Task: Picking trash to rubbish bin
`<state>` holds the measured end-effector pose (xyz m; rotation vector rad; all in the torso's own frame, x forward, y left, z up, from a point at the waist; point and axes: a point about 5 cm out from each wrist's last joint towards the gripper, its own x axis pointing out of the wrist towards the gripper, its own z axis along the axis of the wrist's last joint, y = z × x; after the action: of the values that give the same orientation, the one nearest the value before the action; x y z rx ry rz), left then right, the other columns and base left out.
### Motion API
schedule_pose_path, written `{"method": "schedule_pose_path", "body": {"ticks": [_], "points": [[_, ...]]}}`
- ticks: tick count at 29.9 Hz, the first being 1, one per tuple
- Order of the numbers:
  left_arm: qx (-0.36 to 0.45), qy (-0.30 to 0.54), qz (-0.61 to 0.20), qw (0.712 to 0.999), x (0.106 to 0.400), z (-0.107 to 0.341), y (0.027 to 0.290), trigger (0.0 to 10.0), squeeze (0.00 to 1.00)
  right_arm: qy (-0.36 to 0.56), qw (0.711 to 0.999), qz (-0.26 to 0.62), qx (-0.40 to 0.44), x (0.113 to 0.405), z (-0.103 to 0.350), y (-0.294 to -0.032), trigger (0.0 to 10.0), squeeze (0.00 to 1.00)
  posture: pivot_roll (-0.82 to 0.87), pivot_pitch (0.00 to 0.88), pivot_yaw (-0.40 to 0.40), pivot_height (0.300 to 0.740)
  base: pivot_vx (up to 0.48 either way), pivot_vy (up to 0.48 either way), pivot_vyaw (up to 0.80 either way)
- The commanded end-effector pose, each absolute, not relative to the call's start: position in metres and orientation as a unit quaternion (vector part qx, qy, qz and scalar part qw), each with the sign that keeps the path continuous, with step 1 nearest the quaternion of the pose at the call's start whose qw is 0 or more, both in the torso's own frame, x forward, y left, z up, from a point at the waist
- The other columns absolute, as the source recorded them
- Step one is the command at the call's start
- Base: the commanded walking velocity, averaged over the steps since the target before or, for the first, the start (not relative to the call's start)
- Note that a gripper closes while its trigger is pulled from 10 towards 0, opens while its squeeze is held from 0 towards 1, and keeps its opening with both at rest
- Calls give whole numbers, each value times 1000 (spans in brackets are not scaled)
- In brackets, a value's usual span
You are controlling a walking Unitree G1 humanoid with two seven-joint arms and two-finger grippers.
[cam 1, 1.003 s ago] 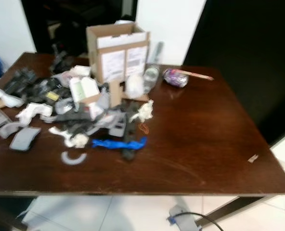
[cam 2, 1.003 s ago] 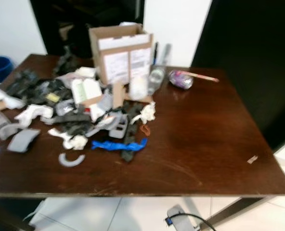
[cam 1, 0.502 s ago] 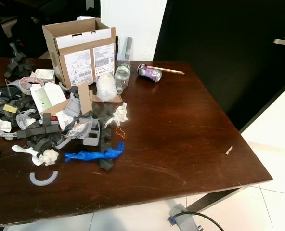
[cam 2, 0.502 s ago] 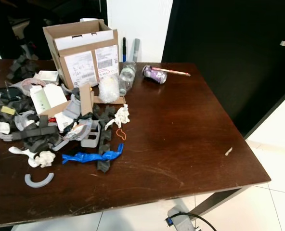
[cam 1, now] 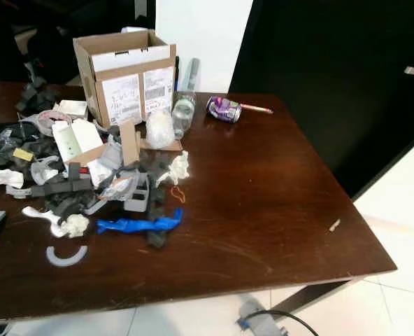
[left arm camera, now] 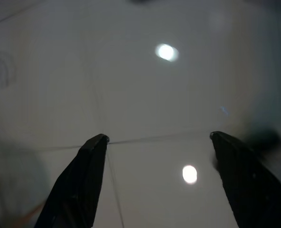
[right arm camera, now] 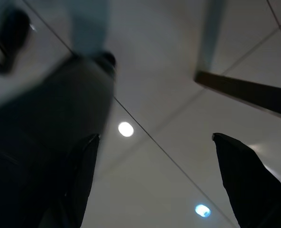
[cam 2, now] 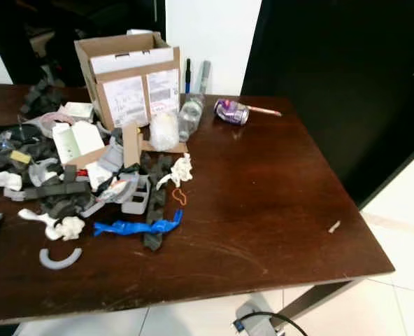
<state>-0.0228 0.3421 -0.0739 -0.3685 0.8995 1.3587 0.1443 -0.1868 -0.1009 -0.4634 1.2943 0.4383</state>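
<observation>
Nothing looks collected yet — the heap of grey foam scraps, crumpled white paper and a blue plastic strip point(cam 1: 138, 225) lies on the dark wooden table point(cam 1: 277, 210), while the left gripper point(left arm camera: 157, 152) and right gripper point(right arm camera: 152, 152) hang wide open, empty, over pale floor tiles — well apart from it.

Before me stands a dark brown wooden table point(cam 1: 277, 203), glossy and scuffed near its front edge. Far behind it a white wall point(cam 1: 203, 35) meets a black door point(cam 1: 333, 77) on the right. Below, my floor point(cam 2: 403, 231) is pale glossy tile reflecting 2 ceiling lights.
</observation>
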Motion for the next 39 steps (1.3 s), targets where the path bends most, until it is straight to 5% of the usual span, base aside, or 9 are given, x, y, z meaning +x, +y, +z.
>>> {"method": "schedule_pose_path", "body": {"ticks": [1, 8, 12, 14, 17, 20, 22, 27, 39], "points": [[-156, 375, 645, 648, -38, -65, 354, 10000, 0, 618, 728, 202, -219, 130, -105, -195, 10000, 0, 307, 118, -134, 740, 0, 0, 0], [-72, 180, 771, 607, -61, 14, 438, 10000, 0, 616, 721, 208, -239, 134, -102, -203, 10000, 0, 341, 124, -147, 740, 0, 0, 0], [-20, 73, 788, 611, -53, 63, 471, 10000, 0, 616, 720, 210, -242, 133, -102, -202, 10000, 0, 344, 129, -148, 740, 0, 0, 0], [40, -50, 750, 659, -13, 118, 495, 10000, 0, 616, 719, 213, -243, 133, -103, -202, 10000, 0, 345, 138, -148, 740, 0, 0, 0], [55, -74, 734, 672, -3, 131, 498, 10000, 0, 616, 718, 213, -243, 133, -103, -201, 10000, 0, 345, 138, -147, 740, 0, 0, 0], [90, -156, 659, 730, 41, 176, 501, 10000, 0, 617, 718, 213, -243, 132, -103, -201, 10000, 0, 342, 139, -138, 740, 0, 0, 0], [91, -256, 543, 795, 96, 228, 487, 10000, 0, 618, 718, 211, -239, 131, -103, -202, 10000, 0, 327, 139, -124, 740, 0, 0, 0], [62, -324, 383, 863, 148, 265, 455, 10000, 0, 620, 720, 207, -232, 129, -104, -201, 10000, 0, 313, 137, -116, 740, 0, 0, 0], [8, -216, -15, 976, 234, 240, 353, 10000, 0, 623, 722, 208, -214, 127, -107, -185, 10000, 0, 287, 141, -99, 740, 0, 0, 0]]}}
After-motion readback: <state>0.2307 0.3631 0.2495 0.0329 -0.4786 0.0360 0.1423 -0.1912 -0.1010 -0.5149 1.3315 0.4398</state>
